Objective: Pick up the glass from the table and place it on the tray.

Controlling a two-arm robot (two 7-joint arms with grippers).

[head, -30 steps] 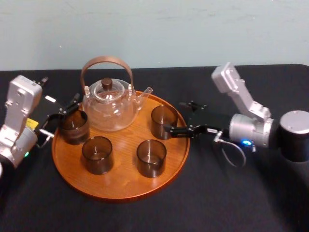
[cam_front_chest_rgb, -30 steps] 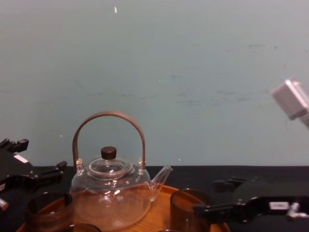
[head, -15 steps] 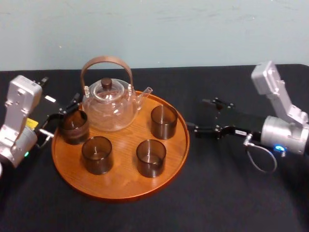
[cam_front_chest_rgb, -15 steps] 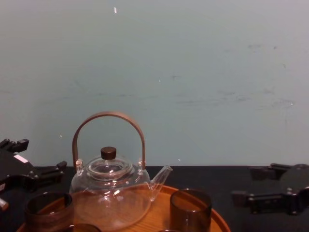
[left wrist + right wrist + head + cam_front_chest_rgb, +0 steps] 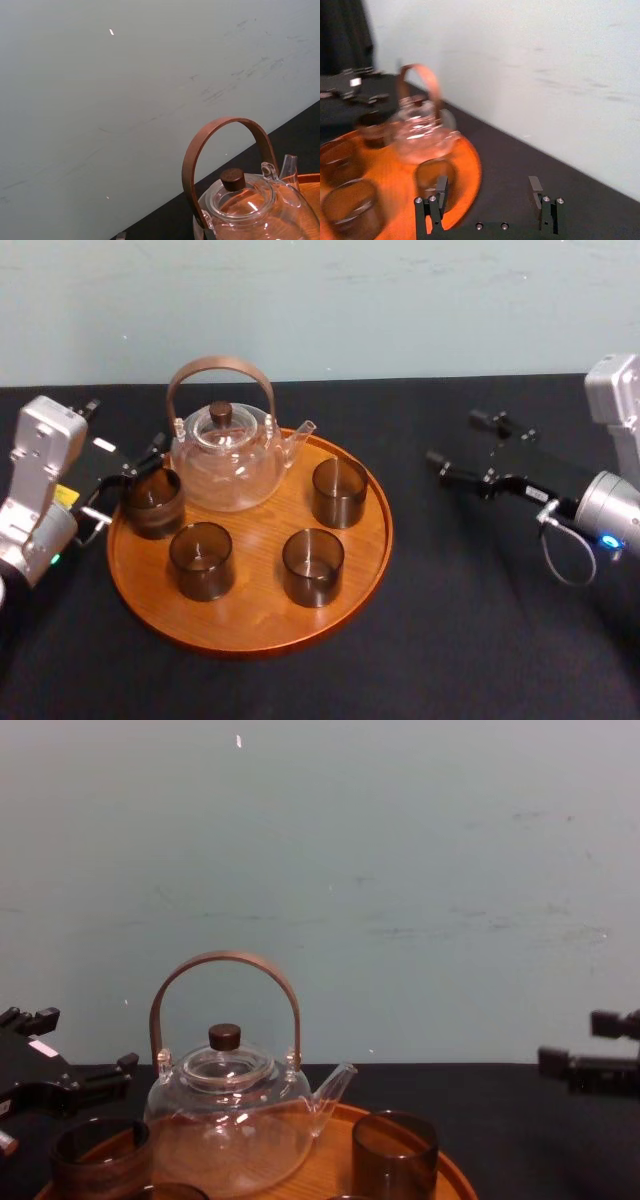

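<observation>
The smoky brown cylindrical glass (image 5: 339, 492) stands upright on the large round orange-brown wooden tray (image 5: 255, 628), in its back right part. Its mouth faces up and its long axis is vertical. It is just beside the spout of the clear glass teapot with the arched brown handle (image 5: 225, 465), which sits at the back of the tray with the spout pointing right. Three more smoky brown glasses are upright on the same tray: one at the back left (image 5: 153, 502), one at the front left (image 5: 201, 560) and one at the front right (image 5: 313, 566). The right gripper (image 5: 455, 440) hangs over the black-covered table (image 5: 450, 640), well apart from the tray's right rim. Its fingers are spread wide with nothing between them and point left toward the tray. The left gripper (image 5: 125, 430) is by the tray's back left edge with its fingers apart and empty, the nearer finger (image 5: 150, 454) just behind the back left glass.
</observation>
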